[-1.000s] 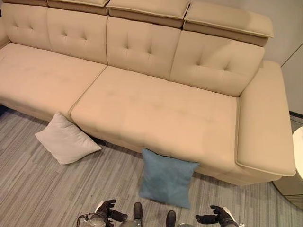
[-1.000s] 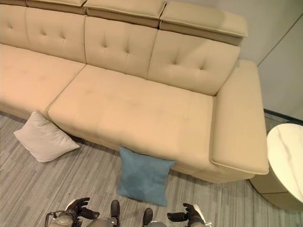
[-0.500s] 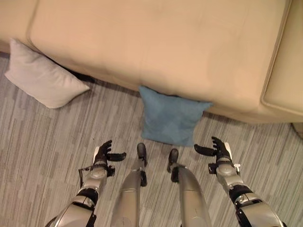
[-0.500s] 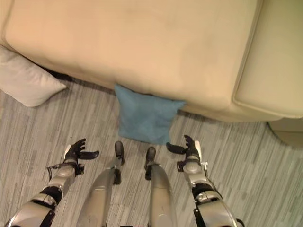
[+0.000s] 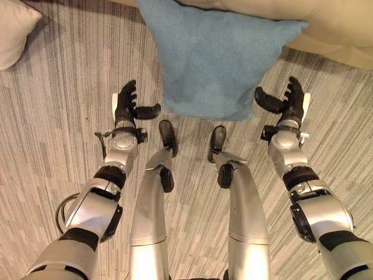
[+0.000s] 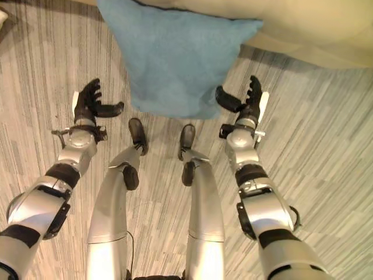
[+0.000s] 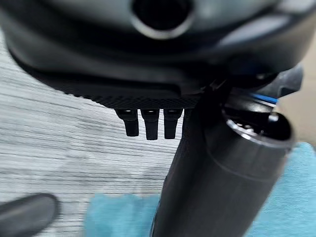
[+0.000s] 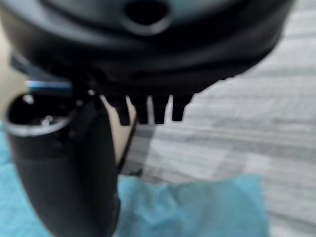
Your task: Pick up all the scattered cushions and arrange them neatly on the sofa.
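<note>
1. flooring first: grey wood-grain plank floor [image 5: 52, 151] runs under everything visible, and both cushions rest on it rather than on the seat.
2. beige upholstered sofa [image 5: 326, 23] shows as a strip of its front edge, beyond the hands.
3. square blue fabric cushion [image 5: 215, 58] lies on the floor straight ahead, its far edge tucked against the sofa front, its near edge towards the robot. it sits between the 2 hands, so neither arm is clearly nearer; it looks roughly as wide as it is deep, with no strong long axis.
4. pale grey fabric cushion [image 5: 14, 29] shows as 1 corner, also on the floor, well apart from the blue one on the robot's left.
5. left hand [image 5: 127, 108] hovers just beside the blue cushion's near left corner, fingers straight and spread, thumb pointing inward at the cloth, holding nothing. i cannot tell whether the thumb tip touches the fabric.
6. right hand [image 5: 288, 102] mirrors it at the near right corner, fingers extended, thumb turned inward, nothing held. its wrist view shows blue cloth just past the thumb.
7. judgement: the relation that matters is that the cushion lies between the open palms and slightly ahead of them, so a 2-handed squeeze from both sides looks the natural next step.
8. judgement: with 2 cushions on the floor, the task looks barely begun.
</note>
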### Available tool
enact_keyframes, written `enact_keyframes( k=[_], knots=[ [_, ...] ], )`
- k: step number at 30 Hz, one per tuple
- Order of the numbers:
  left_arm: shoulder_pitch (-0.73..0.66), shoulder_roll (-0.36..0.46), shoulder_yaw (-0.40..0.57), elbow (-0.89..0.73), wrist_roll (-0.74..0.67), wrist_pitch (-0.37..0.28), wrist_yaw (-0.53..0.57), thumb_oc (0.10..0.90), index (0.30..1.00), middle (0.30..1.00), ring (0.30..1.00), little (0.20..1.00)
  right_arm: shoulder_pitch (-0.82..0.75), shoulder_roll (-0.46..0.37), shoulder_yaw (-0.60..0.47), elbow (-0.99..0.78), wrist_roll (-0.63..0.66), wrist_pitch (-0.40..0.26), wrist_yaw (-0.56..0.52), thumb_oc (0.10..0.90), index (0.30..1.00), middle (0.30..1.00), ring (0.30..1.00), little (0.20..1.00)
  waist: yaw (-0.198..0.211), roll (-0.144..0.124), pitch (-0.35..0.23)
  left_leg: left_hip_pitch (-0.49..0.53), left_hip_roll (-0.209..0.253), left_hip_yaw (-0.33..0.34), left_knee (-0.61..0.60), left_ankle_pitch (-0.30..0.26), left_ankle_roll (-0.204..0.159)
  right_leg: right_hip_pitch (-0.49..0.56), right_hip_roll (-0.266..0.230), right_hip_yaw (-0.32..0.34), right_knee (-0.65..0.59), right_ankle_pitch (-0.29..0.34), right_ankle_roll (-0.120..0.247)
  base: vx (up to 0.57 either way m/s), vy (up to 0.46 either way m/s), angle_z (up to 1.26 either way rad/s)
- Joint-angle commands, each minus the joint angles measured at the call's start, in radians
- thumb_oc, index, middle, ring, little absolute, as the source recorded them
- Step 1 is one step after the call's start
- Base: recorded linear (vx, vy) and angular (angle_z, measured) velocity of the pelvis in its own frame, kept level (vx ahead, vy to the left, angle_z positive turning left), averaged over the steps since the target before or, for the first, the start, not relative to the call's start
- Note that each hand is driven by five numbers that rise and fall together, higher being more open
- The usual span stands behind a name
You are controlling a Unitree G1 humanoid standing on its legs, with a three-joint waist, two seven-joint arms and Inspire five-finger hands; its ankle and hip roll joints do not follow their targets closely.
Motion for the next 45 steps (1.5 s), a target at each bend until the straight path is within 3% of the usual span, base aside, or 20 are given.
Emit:
enact_keyframes(
  k=[1, 8, 9, 10, 11, 12, 13, 21, 28, 35, 36, 38, 40, 41, 45],
  knots=[
    [0.120, -0.006, -0.011, 0.026, -0.032, -0.064, 0.030, 0.800, 0.900, 0.900, 0.900, 0.900, 0.121, 0.005, 0.072, -0.066, 0.014, -0.084, -0.026, 0.800, 0.900, 0.900, 0.900, 0.900, -0.021, 0.019, -0.224, -0.024, -0.007, -0.070, 0.098, -0.187, -0.015, 0.024, -0.008, 0.049, -0.172, 0.039, 0.134, 0.04, -0.037, 0.04],
    [0.003, -0.060, -0.078, -0.011, -0.057, -0.071, 0.008, 0.800, 0.900, 0.900, 0.900, 0.900, -0.038, 0.081, 0.217, -0.110, 0.023, -0.086, 0.042, 0.800, 0.900, 0.900, 0.900, 0.900, -0.015, 0.019, -0.245, -0.067, -0.011, -0.079, 0.110, -0.187, -0.020, -0.020, -0.001, 0.041, -0.153, 0.031, 0.134, 0.04, -0.034, 0.00],
    [-0.012, -0.071, -0.089, -0.018, -0.061, -0.072, 0.005, 0.800, 0.900, 0.900, 0.900, 0.900, -0.058, 0.093, 0.237, -0.124, 0.021, -0.082, 0.056, 0.773, 0.860, 0.860, 0.860, 0.860, -0.015, 0.017, -0.249, -0.069, -0.012, -0.079, 0.107, -0.185, -0.021, -0.021, 0.001, 0.039, -0.154, 0.032, 0.135, 0.02, -0.035, 0.03],
    [-0.024, -0.084, -0.095, -0.026, -0.068, -0.075, 0.002, 0.800, 0.900, 0.900, 0.900, 0.900, -0.065, 0.107, 0.248, -0.139, 0.020, -0.083, 0.066, 0.535, 0.502, 0.502, 0.502, 0.502, -0.016, 0.016, -0.252, -0.071, -0.013, -0.083, 0.104, -0.182, -0.023, -0.021, 0.002, 0.038, -0.158, 0.035, 0.135, 0.02, -0.040, 0.01],
    [-0.032, -0.092, -0.099, -0.042, -0.077, -0.080, -0.001, 0.770, 0.855, 0.855, 0.855, 0.855, -0.074, 0.118, 0.253, -0.156, 0.025, -0.088, 0.074, 0.400, 0.300, 0.300, 0.300, 0.300, -0.017, 0.015, -0.256, -0.071, -0.014, -0.085, 0.103, -0.181, -0.024, -0.020, 0.004, 0.037, -0.159, 0.034, 0.135, 0.02, -0.051, 0.01],
    [-0.040, -0.102, -0.104, -0.056, -0.082, -0.084, -0.005, 0.449, 0.373, 0.373, 0.373, 0.373, -0.079, 0.131, 0.256, -0.174, 0.033, -0.096, 0.081, 0.400, 0.300, 0.300, 0.300, 0.300, -0.018, 0.014, -0.260, -0.069, -0.016, -0.089, 0.099, -0.179, -0.025, -0.019, 0.006, 0.033, -0.160, 0.034, 0.135, 0.02, -0.048, 0.03],
    [-0.042, -0.110, -0.104, -0.073, -0.088, -0.090, -0.005, 0.400, 0.300, 0.300, 0.300, 0.300, -0.075, 0.142, 0.252, -0.192, 0.036, -0.103, 0.085, 0.400, 0.300, 0.300, 0.300, 0.300, -0.020, 0.013, -0.263, -0.068, -0.018, -0.093, 0.096, -0.177, -0.027, -0.017, 0.007, 0.032, -0.162, 0.035, 0.135, 0.02, -0.038, 0.03],
    [0.014, -0.116, -0.057, -0.188, -0.130, -0.127, -0.014, 0.400, 0.300, 0.300, 0.300, 0.300, 0.022, 0.166, 0.191, -0.323, 0.041, -0.163, 0.100, 0.400, 0.300, 0.300, 0.300, 0.300, -0.032, 0.010, -0.300, -0.031, -0.023, -0.104, 0.049, -0.165, -0.037, 0.023, 0.020, 0.019, -0.197, 0.046, 0.137, 0.01, -0.022, 0.06],
    [0.174, -0.122, 0.012, -0.376, -0.113, -0.156, -0.031, 0.400, 0.300, 0.300, 0.300, 0.300, 0.178, 0.130, 0.136, -0.461, -0.054, -0.157, 0.118, 0.400, 0.300, 0.300, 0.300, 0.300, -0.034, 0.011, -0.308, 0.146, -0.016, -0.127, -0.104, -0.128, -0.057, 0.197, 0.023, 0.001, -0.317, 0.082, 0.152, -0.01, -0.025, -0.01],
    [0.451, -0.167, 0.037, -0.613, -0.075, -0.165, -0.094, 0.400, 0.300, 0.300, 0.300, 0.300, 0.431, 0.097, 0.075, -0.697, -0.164, -0.154, 0.160, 0.400, 0.300, 0.300, 0.300, 0.300, -0.019, 0.010, -0.302, 0.488, -0.030, -0.138, -0.319, -0.087, -0.081, 0.509, 0.021, -0.031, -0.506, 0.110, 0.162, -0.01, -0.047, 0.01],
    [0.497, -0.165, 0.033, -0.645, -0.063, -0.163, -0.110, 0.400, 0.300, 0.300, 0.300, 0.300, 0.481, 0.093, 0.065, -0.738, -0.180, -0.154, 0.171, 0.400, 0.300, 0.300, 0.300, 0.300, -0.019, 0.007, -0.303, 0.534, -0.036, -0.135, -0.355, -0.049, -0.080, 0.559, 0.018, -0.044, -0.550, 0.146, 0.157, -0.04, -0.067, 0.03],
    [0.574, -0.168, 0.025, -0.689, -0.051, -0.160, -0.131, 0.400, 0.300, 0.300, 0.300, 0.300, 0.565, 0.099, 0.053, -0.792, -0.195, -0.155, 0.191, 0.400, 0.300, 0.300, 0.300, 0.300, -0.018, 0.003, -0.308, 0.630, -0.039, -0.142, -0.400, -0.039, -0.085, 0.660, 0.020, -0.054, -0.603, 0.151, 0.158, 0.03, -0.081, 0.05],
    [0.648, -0.157, 0.027, -0.724, -0.038, -0.158, -0.150, 0.400, 0.300, 0.300, 0.300, 0.300, 0.643, 0.086, 0.039, -0.844, -0.215, -0.154, 0.212, 0.400, 0.300, 0.300, 0.300, 0.300, -0.016, -0.001, -0.313, 0.731, -0.035, -0.144, -0.446, -0.027, -0.094, 0.771, 0.027, -0.068, -0.657, 0.154, 0.160, 0.14, -0.104, 0.08],
    [0.728, -0.137, 0.031, -0.771, -0.026, -0.155, -0.171, 0.400, 0.300, 0.300, 0.300, 0.300, 0.726, 0.070, 0.019, -0.896, -0.228, -0.155, 0.235, 0.400, 0.300, 0.300, 0.300, 0.300, -0.014, -0.006, -0.313, 0.836, -0.033, -0.143, -0.481, -0.025, -0.096, 0.890, 0.037, -0.072, -0.708, 0.153, 0.163, 0.20, -0.103, 0.05],
    [0.848, -0.112, 0.049, -0.814, -0.029, -0.147, -0.206, 0.400, 0.300, 0.300, 0.300, 0.300, 0.871, 0.040, -0.022, -0.956, -0.242, -0.148, 0.284, 0.400, 0.300, 0.300, 0.300, 0.300, -0.011, -0.019, -0.325, 0.974, -0.019, -0.135, -0.504, -0.018, -0.110, 1.078, 0.056, -0.085, -0.789, 0.139, 0.159, 0.19, -0.071, 0.04]
  ],
)
